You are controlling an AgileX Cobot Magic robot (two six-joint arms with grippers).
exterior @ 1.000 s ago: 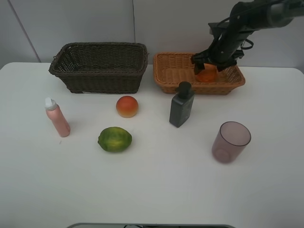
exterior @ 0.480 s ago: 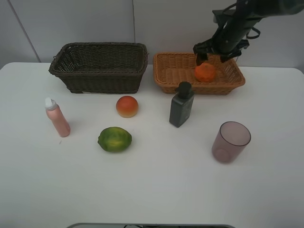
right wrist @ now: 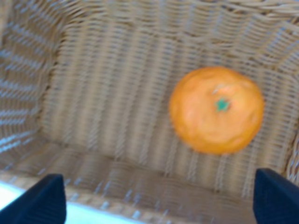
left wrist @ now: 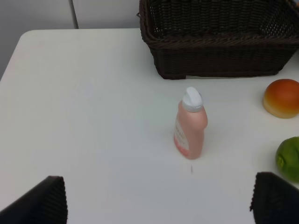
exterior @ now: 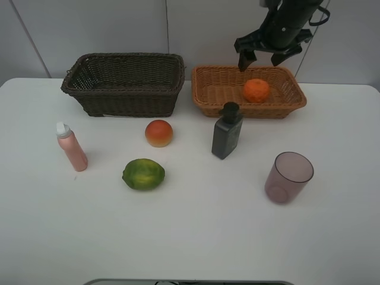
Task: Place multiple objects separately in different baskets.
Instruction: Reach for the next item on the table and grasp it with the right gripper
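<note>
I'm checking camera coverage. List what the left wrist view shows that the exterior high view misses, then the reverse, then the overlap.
Only the left wrist view: the left gripper, open, with just its tips in view.

Only the exterior high view: the tan basket, the mandarin inside it, the right gripper open above it, the pump bottle and the cup.

Both: the dark basket, the pink bottle, the red-orange fruit and the green fruit, all on the table.
</note>
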